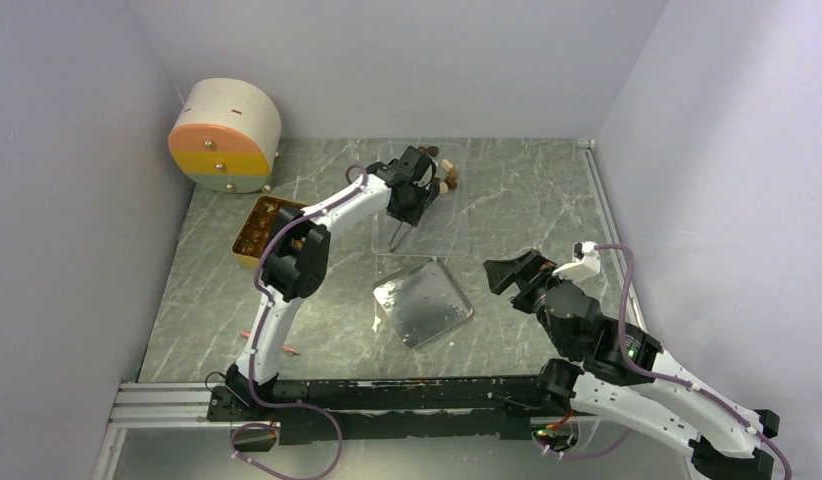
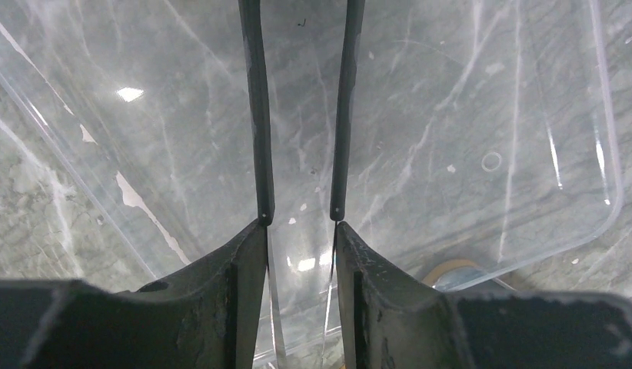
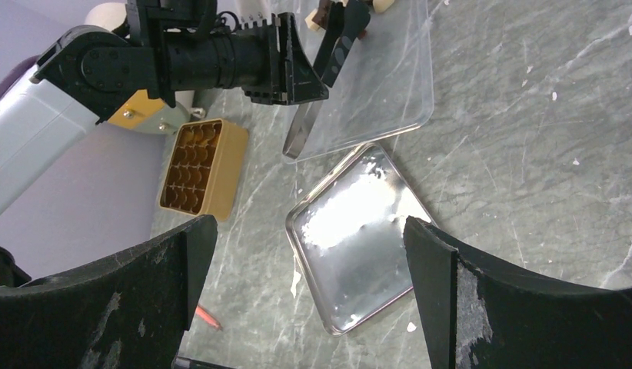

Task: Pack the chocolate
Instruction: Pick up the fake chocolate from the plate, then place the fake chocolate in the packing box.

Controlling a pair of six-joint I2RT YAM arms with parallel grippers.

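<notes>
Grey-green marbled tabletop (image 1: pixel 527 190) is enclosed on three sides by pale lilac walls (image 1: pixel 67 200). Over it the left gripper (image 1: pixel 409 222) is held above the near part of a clear plastic tray (image 1: pixel 455 225); it grips a pair of tongs, whose two thin blades (image 2: pixel 258 115) are kept a narrow gap apart, nearly parallel, and nothing is gripped between them. Reckoned from that gripper, the loose chocolate (image 1: pixel 448 180) is found at about 1 o'clock, bunched in brown and cream pieces at the tray's far edge. At 9 o'clock a golden-tan compartment box (image 1: pixel 243 252) is set, and brown pieces are seen in its cells; whether every cell is filled cannot be told. At 5 o'clock a shiny metal tray (image 1: pixel 424 302) is laid askew, just beside the clear tray's near edge. Further out, at 4 o'clock, the right gripper (image 1: pixel 511 272) is held with its fingers spread wide and nothing between them. A red-orange pen (image 3: pixel 207 317) is seen at 7 o'clock, and a round cream container (image 1: pixel 225 135) with a pink and yellow front is placed at 10 o'clock, in the far left corner
</notes>
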